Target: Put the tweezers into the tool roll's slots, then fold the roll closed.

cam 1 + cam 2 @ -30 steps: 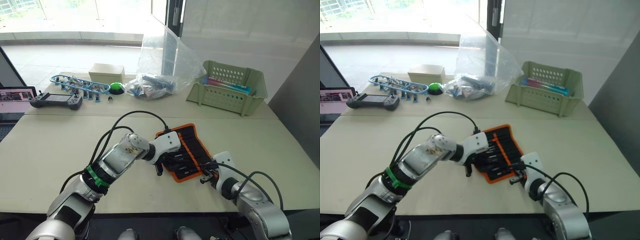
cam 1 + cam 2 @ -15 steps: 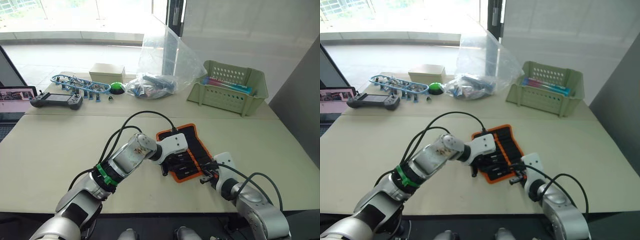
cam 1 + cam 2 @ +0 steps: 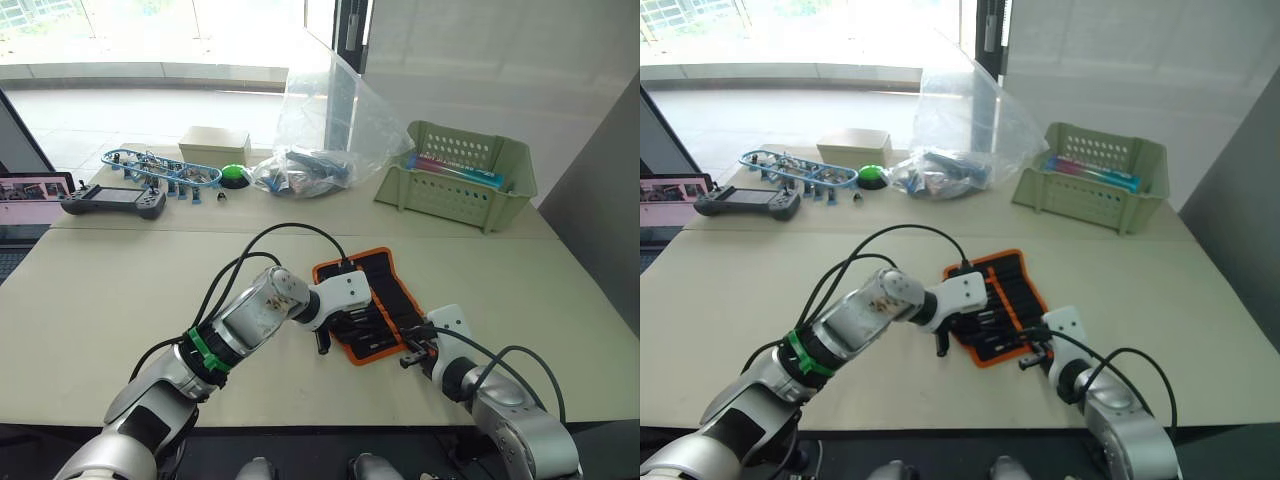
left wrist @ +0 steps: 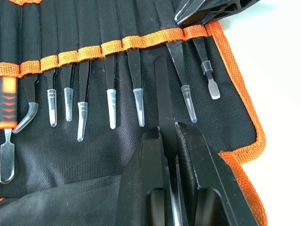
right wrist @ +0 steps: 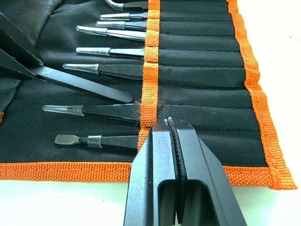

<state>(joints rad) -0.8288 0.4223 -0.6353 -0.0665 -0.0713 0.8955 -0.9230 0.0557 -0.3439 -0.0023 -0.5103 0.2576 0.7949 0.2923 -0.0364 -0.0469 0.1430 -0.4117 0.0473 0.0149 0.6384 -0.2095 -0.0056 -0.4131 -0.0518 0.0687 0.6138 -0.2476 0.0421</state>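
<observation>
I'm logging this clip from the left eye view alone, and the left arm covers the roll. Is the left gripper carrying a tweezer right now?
Observer: Yes. In the left wrist view the left gripper is shut on a bare black tweezer whose tip is just short of the orange slot band.
Operator: Are other tools already in slots?
Observer: Several are. Capped tips stick out below the band on both sides of the held tweezer.
Operator: And the right gripper?
Observer: In the right wrist view the right gripper has its fingers together, holding nothing, at the band near the tool roll edge.
Operator: Is the roll folded at all?
Observer: No, it lies open and flat on the table.
</observation>
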